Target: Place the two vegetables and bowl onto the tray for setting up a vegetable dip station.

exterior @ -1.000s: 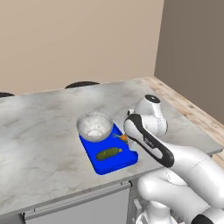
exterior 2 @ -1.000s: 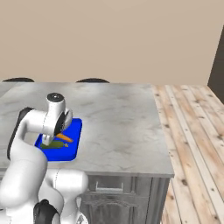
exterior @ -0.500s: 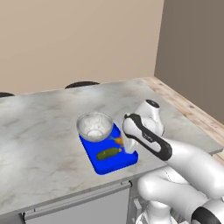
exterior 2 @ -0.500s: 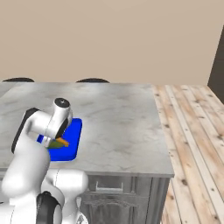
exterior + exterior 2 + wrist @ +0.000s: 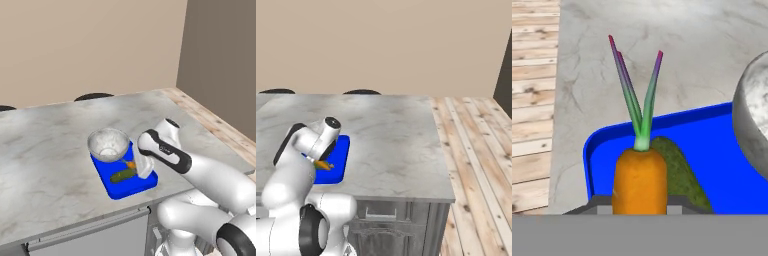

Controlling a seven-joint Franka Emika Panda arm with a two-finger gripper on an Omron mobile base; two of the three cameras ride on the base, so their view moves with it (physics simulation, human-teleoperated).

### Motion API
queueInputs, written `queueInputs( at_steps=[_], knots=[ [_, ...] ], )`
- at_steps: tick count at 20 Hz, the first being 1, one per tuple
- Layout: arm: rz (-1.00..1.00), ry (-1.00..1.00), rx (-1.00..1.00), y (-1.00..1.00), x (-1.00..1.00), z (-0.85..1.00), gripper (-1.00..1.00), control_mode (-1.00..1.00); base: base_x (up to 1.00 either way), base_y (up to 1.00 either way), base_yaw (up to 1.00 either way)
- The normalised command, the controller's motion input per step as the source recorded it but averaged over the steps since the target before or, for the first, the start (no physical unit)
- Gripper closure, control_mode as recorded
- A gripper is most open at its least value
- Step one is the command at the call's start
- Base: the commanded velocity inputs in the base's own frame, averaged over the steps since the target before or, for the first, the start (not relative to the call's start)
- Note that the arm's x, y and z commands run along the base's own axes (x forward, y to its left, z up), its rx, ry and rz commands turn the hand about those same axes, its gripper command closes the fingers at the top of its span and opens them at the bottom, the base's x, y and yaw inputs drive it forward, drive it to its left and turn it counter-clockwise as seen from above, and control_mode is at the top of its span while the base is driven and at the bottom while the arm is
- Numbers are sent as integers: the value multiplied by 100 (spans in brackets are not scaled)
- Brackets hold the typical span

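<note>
Marble-patterned grey stone tops the kitchen counter, with a beige wall behind and plank flooring off to one side. Near the counter's front edge lies the blue tray, and the speckled bowl already sits on its far end, while the dark green cucumber lies flat on the tray floor in front of the bowl. The hand hovers over the tray, its fingers closed narrow on the carrot, which it grips by the orange body with the green top pointing away from the camera on the hand. From that camera the carrot hangs directly above the cucumber, with the tray's near rim and a bare blue strip beyond it. What remains, by the look of it, is setting this last vegetable down. To do it well, the hand should probably shift a little toward the free blue patch beside the cucumber rather than release on top of it, since a round carrot dropped on a round cucumber would likely roll. Lowering until the carrot is almost touching the tray floor before opening would keep it from bouncing over the low rim, and staying clear of the bowl's thick wall avoids nudging it.
</note>
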Motion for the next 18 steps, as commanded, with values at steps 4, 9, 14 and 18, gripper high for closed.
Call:
queueInputs(
  at_steps=[4, 9, 14, 18],
  knots=[
    [0, 6, 6, 12, 4, -16, 100, -100, 0, 0, 0],
    [1, 2, 5, 10, 6, -16, 100, -100, 0, 0, 0],
    [3, 0, 2, 5, 4, -17, 100, -100, 0, 0, 0],
    [4, 0, 1, 2, 5, -17, 100, -100, 0, 0, 0]
  ],
)
